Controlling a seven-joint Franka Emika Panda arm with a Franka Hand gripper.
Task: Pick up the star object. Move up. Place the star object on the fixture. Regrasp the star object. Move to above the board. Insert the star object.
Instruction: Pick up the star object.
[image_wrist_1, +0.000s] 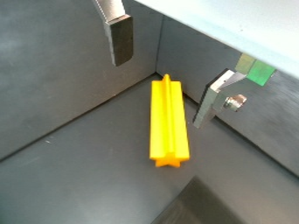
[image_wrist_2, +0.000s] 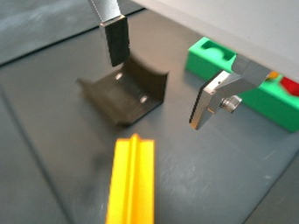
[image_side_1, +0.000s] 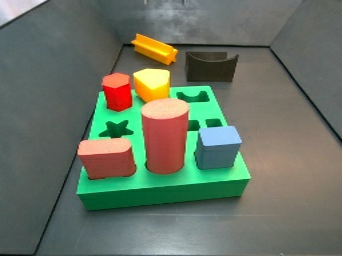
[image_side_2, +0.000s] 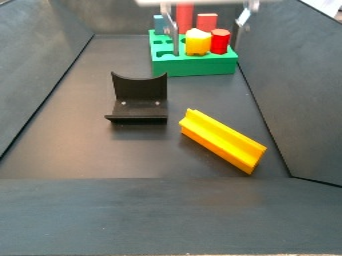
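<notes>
**Star object lies on the floor, gripper spread wide above it with nothing held**

The star object (image_wrist_1: 170, 122) lies flat on its side on the dark floor — an orange-yellow ridged prism, its star-shaped end face showing in a wrist view. In a side view (image_side_2: 222, 139) it rests just beside the fixture (image_side_2: 136, 98), apart from it, not touching. In another side view the star object (image_side_1: 154, 46) lies beyond the board (image_side_1: 160, 190), near the back wall, with the fixture (image_side_1: 211, 66) close by.

The gripper (image_wrist_1: 163, 70) hangs above the floor with its fingers (image_wrist_1: 121, 39) set wide apart; only air lies between the silver plates. In a wrist view the star object sits below the gap between them, untouched. In another wrist view the gripper (image_wrist_2: 162, 74) is above the fixture (image_wrist_2: 126, 89), and the near end of the star object (image_wrist_2: 132, 182) points toward it.

The board (image_wrist_2: 225, 72) is a bright green slab — on it stand a red hexagonal peg (image_side_1: 118, 91), a yellow rounded peg (image_side_1: 151, 83), a tall pinkish cylinder (image_side_1: 166, 136), a blue block (image_side_1: 219, 147) and a salmon block (image_side_1: 104, 158). A star-shaped hole (image_side_1: 116, 128) is open
</notes>
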